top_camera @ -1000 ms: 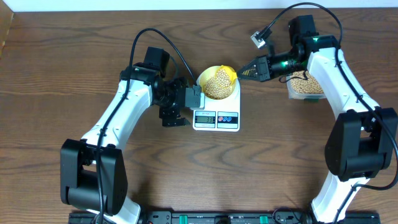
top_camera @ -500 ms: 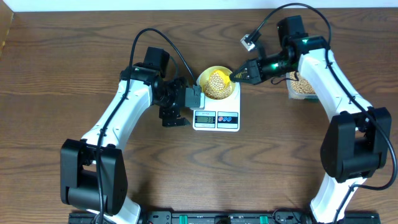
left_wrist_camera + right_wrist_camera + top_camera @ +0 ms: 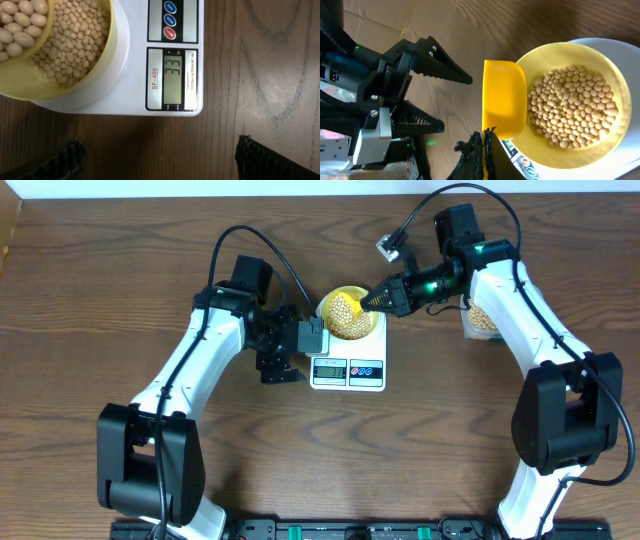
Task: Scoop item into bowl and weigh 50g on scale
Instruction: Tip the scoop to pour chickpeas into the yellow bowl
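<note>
1. The overhead camera looks straight down on the table point(image 3: 90, 290) from high above, with the scale point(image 3: 375, 350) near the middle.
2. The left wrist camera hangs close over the scale's front, facing down. Its own fingertips point(image 3: 65, 160) show at the bottom corners, and the bowl point(image 3: 30, 85) is cut by the upper left edge.
3. The right wrist camera looks along its fingers point(image 3: 479, 150), close over the scoop point(image 3: 504, 97) and bowl, toward the left gripper point(image 3: 456, 100).
4. All three views share bowl and scale.

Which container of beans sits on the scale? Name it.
The round yellow bowl, resting on the white scale. The clear container stands on the table to its right, off the scale.
</note>
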Robot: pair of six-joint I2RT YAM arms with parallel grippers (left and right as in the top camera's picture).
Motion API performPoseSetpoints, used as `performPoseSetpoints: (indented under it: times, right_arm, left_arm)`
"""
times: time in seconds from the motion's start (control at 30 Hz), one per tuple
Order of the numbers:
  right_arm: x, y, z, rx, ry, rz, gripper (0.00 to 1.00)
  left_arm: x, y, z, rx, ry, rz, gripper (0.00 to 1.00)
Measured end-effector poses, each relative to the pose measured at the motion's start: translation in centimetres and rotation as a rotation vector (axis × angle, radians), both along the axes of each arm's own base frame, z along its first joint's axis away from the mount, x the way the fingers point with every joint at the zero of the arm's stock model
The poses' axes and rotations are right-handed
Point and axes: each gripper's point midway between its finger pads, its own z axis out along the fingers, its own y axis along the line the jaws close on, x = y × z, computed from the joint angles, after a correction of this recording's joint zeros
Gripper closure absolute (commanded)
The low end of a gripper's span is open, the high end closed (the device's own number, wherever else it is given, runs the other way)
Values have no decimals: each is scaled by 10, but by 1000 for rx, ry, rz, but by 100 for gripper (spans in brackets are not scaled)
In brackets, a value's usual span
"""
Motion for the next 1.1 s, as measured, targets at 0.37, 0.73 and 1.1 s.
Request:
performPoseSetpoints:
  times: [0.37, 0.73, 1.1]
  right_arm:
    - [0, 10, 2, 6, -90, 54, 99]
    - [13, 4, -1, -27, -152, 37, 99]
    - [24, -2, -8, -94, -204, 9, 99]
  left_arm:
    - [0, 0, 0, 0, 0, 0, 2]
    - [0, 0, 0, 0, 0, 0, 2]
    - [0, 0, 0, 0, 0, 0, 2]
